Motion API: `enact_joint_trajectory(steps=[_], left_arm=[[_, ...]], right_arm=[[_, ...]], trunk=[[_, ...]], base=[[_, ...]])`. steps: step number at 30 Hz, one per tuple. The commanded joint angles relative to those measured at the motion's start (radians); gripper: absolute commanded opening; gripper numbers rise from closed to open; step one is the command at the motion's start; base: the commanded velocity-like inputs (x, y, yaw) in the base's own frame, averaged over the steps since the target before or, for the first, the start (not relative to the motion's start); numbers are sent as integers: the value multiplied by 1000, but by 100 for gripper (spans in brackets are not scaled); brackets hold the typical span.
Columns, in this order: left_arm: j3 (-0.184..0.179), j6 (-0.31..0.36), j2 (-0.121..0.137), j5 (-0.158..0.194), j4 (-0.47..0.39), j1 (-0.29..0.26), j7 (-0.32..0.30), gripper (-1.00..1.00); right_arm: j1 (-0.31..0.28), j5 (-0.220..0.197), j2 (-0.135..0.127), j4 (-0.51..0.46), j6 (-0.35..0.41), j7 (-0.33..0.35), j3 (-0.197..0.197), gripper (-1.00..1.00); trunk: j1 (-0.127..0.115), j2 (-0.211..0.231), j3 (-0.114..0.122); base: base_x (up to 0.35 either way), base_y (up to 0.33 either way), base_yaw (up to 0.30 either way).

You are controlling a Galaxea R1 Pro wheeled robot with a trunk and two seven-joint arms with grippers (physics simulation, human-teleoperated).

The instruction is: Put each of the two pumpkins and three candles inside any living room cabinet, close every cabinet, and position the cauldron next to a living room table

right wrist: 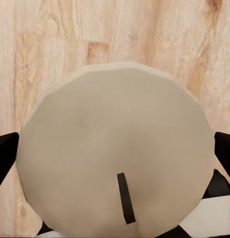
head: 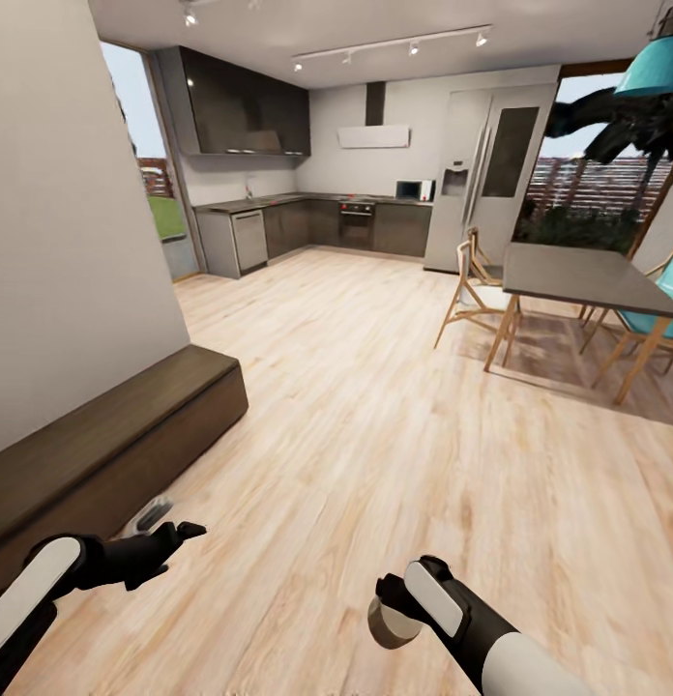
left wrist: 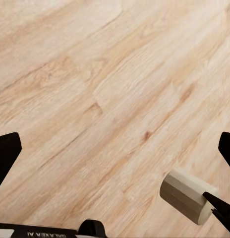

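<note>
Floor of pale wood planks (head: 375,416) runs from the robot to a dark kitchen w/ glossy units (head: 307,227) at the far wall; tall steel fridge (head: 486,174) to the right of them; dark-topped dining table on slim wooden legs (head: 588,280) w/ wooden chairs (head: 472,290) at right; teal lamp shade (head: 656,68) cut off at the top corner. Long low dark brown wood-grain cabinet (head: 114,435) sits along the left wall, its near end cut off by the frame; drawer fronts hard to make out.

Right gripper (head: 399,604) is clenched on a squat greyish-tan cylinder candle (head: 393,623), held above the floor; right wrist cam shows the candle's flat end (right wrist: 115,153) w/ a short dark wick, black fingertips (right wrist: 6,153) at either side. Left gripper (head: 177,532) hangs near the cabinet; left wrist cam shows its fingers (left wrist: 6,153) spread wide apart, nothing betw. them, and the same candle (left wrist: 187,196) further off.
</note>
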Motion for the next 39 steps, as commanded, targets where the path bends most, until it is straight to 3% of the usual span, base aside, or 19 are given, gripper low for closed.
enact_joint_trajectory(steps=[1, 26, 39], left_arm=[[-2, -1, 1, 10, 0, -1, 10, 100], [-2, 0, 1, 10, 0, -1, 10, 100], [-2, 5, 3, 11, 0, -1, 9, 100]], right_arm=[[-1, -6, -1, -2, 2, -9, 4, -100], [-1, -6, -1, -1, 2, -9, 4, -100], [-1, -5, 0, -1, -8, -9, 9, -100]], trunk=[[-4, 7, 2], [-100, 182, 81], [-150, 273, 121]], base=[[-111, 0, 275], [-10, 0, 275], [-144, 34, 275]])
